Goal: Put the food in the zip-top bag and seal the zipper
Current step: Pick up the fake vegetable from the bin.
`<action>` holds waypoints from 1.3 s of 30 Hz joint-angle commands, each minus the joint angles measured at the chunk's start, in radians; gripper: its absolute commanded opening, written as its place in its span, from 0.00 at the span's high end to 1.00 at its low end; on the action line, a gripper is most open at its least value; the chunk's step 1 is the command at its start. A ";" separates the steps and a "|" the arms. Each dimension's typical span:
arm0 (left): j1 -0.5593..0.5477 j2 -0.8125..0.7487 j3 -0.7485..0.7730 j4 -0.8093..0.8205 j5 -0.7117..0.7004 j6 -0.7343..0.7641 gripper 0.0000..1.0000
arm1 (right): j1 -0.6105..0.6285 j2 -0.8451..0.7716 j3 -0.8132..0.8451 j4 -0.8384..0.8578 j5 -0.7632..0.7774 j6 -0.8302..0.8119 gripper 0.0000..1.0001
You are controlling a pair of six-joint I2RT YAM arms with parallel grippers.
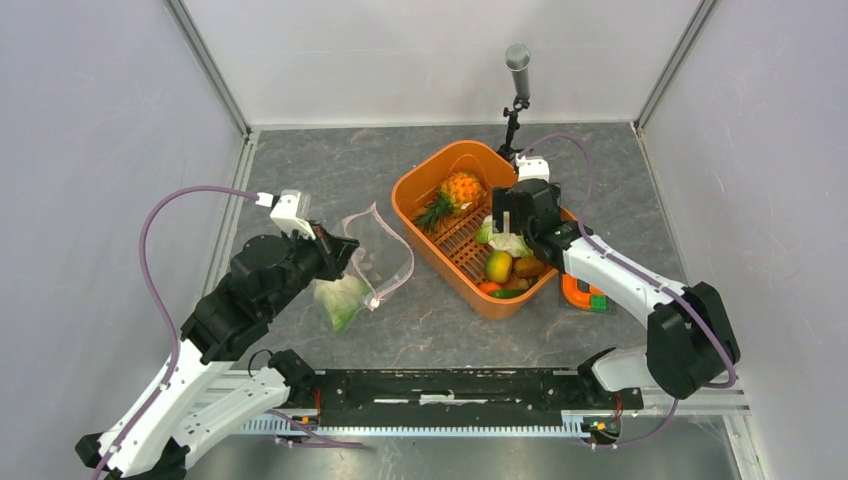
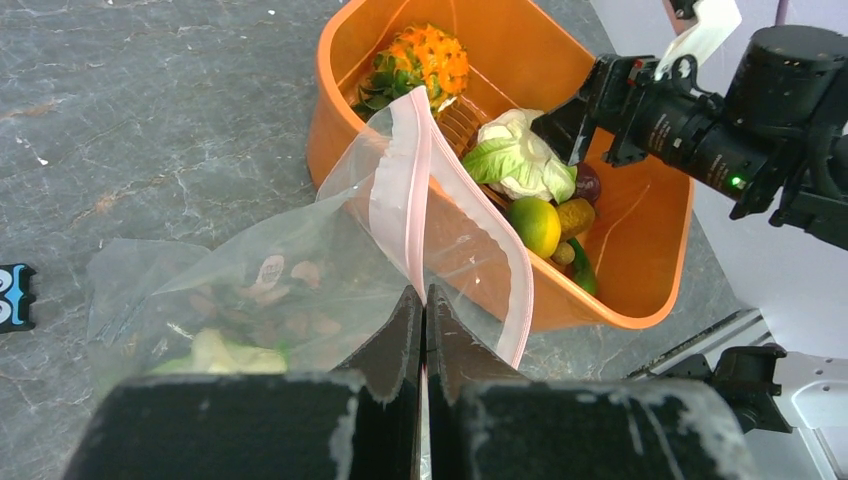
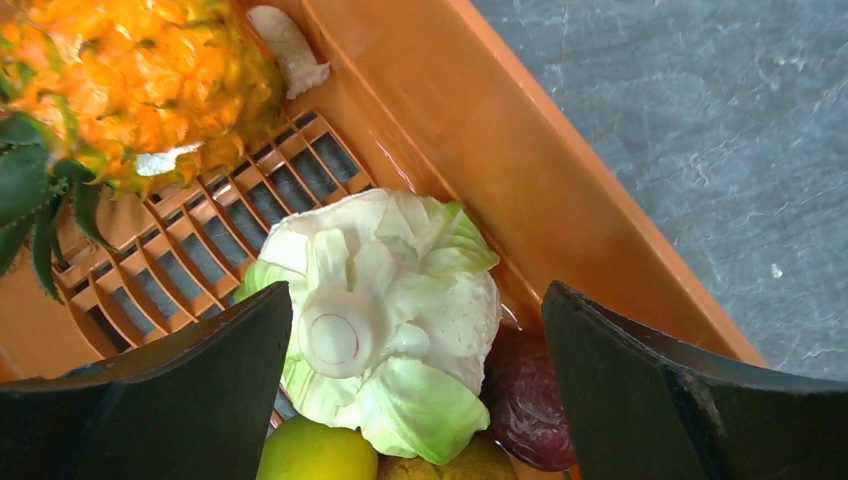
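The cabbage [image 3: 390, 330] is lying in the orange basket [image 3: 560, 180], between the wide-apart fingers of my right gripper [image 3: 415, 300]. My left gripper [image 2: 422, 305] is pinching the zip-top bag [image 2: 290, 280] by its mouth, near the basket. If I close off-centre, I am risking the leafy cabbage squirting out sideways.

Tally, kind by kind
One basket [image 2: 640, 250], one bag [image 1: 375, 250], one pineapple [image 1: 461, 188], one cabbage [image 3: 390, 320], one leafy green lump [image 1: 340, 300], one mango [image 2: 535, 225], one purple fruit [image 3: 525, 395]; smaller pieces [image 1: 505, 293] too crowded to count.
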 commanded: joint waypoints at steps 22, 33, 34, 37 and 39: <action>-0.002 -0.017 -0.009 0.068 0.022 -0.038 0.98 | -0.016 0.018 -0.097 0.196 -0.201 0.065 0.48; -0.002 -0.015 -0.018 0.071 0.031 -0.046 0.98 | -0.016 -0.073 -0.124 0.283 -0.334 0.022 0.85; -0.002 -0.016 -0.020 0.071 0.032 -0.046 0.98 | -0.016 -0.080 -0.130 0.293 -0.344 0.020 0.87; -0.002 -0.017 -0.022 0.071 0.033 -0.046 0.98 | -0.016 -0.090 -0.132 0.298 -0.351 0.013 0.63; -0.002 -0.017 -0.023 0.071 0.032 -0.045 0.98 | -0.016 -0.083 -0.111 0.249 -0.301 0.008 0.35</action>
